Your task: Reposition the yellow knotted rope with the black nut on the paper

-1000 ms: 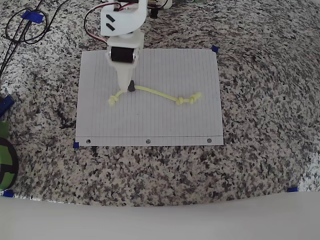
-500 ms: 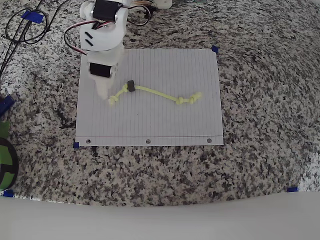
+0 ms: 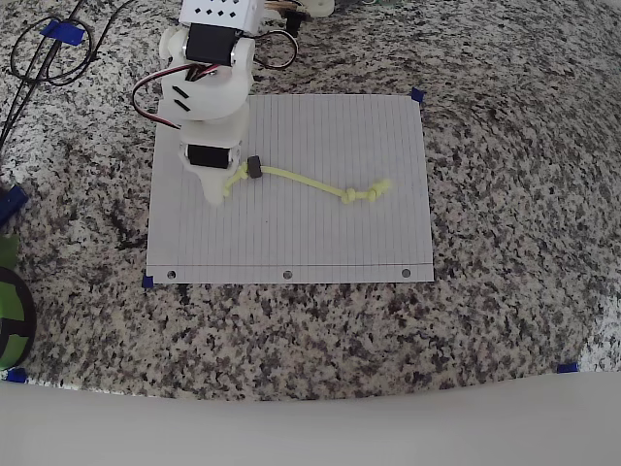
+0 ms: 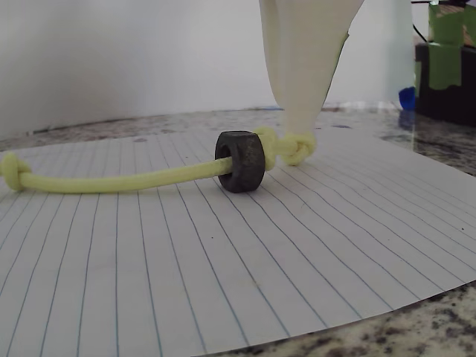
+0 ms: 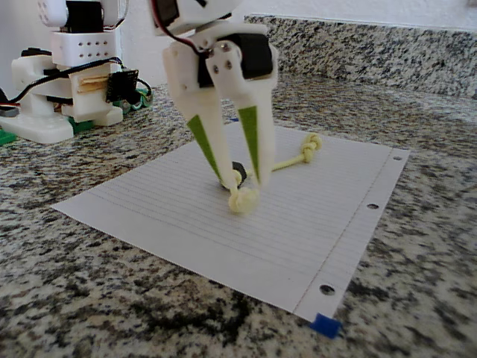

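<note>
The yellow knotted rope (image 3: 309,182) lies across the middle of the paper (image 3: 320,243), with the black nut (image 3: 254,167) threaded near its left end in the overhead view. My white gripper (image 3: 214,193) points down over the rope's left knot. In the fixed view the gripper (image 5: 244,181) is open, its green-lined fingers (image 5: 256,153) set either side of that knot (image 5: 242,200), tips at paper level. The nut (image 5: 237,176) sits just behind them. In the wrist view the nut (image 4: 240,161) stands on edge beside the knot (image 4: 294,147) at the finger's tip.
The paper (image 5: 313,224) lies on a speckled granite counter (image 3: 505,194), with blue tape at its corners (image 3: 416,95). The arm's base (image 5: 67,67) stands beyond the paper's far edge. Black cables (image 3: 44,53) lie at the top left.
The gripper moved left from the nut to the paper's left side, then settled over the rope's left knot. The rope and nut have barely shifted.
</note>
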Motion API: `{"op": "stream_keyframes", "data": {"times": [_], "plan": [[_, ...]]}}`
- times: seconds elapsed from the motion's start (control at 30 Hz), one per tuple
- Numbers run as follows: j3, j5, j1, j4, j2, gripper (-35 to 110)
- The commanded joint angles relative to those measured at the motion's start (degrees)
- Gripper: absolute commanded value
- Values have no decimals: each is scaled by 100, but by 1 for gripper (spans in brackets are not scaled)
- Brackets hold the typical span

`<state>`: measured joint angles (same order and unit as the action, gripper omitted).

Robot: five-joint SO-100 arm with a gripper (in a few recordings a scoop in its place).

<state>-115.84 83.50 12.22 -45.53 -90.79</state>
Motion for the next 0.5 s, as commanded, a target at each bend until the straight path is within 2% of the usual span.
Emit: {"op": "stream_keyframes", "data": {"times": [0.0, 0.47], "plan": [[272, -53, -132, -53, 26, 39], [387, -53, 44, -132, 431, 39]]}}
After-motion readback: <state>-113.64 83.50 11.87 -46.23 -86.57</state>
